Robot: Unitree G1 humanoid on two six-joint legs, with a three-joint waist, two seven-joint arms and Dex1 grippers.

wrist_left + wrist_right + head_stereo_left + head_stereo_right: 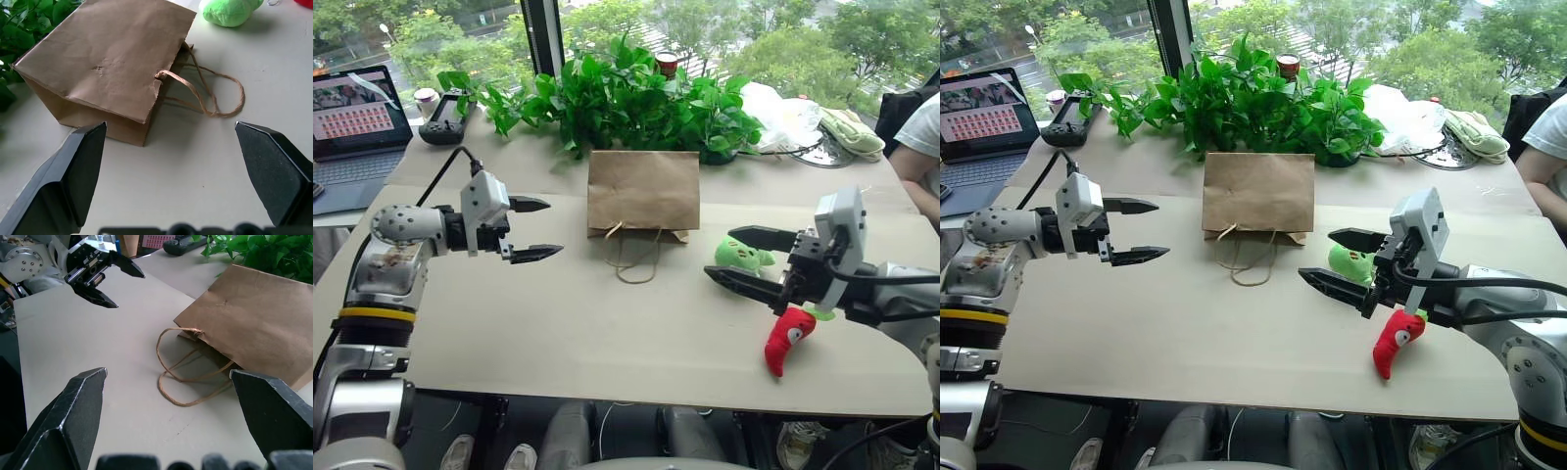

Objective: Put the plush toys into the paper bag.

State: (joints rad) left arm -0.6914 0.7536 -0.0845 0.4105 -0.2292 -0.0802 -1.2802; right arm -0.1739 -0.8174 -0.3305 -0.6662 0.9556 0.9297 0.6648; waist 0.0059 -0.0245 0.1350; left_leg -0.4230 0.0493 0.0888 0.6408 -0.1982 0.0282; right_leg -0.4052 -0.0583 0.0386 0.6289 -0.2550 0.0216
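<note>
Both grippers, L [530, 229] & R [744, 258], wide open, empty. Toys [742, 255] [787, 340] near table's [558, 333] right edge, bag [643, 190] flat. Pre-grasp; next: grab toy.

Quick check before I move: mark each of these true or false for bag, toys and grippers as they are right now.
1. The paper bag lies flat on the table. True.
2. The red chili plush is inside the bag. False: it lies on the table, outside it.
3. Both the left gripper and the right gripper are open and empty. True.
4. The green plush sits left of the bag. False: it is to its right.
5. The bag's handles point toward the robot. True.
</note>
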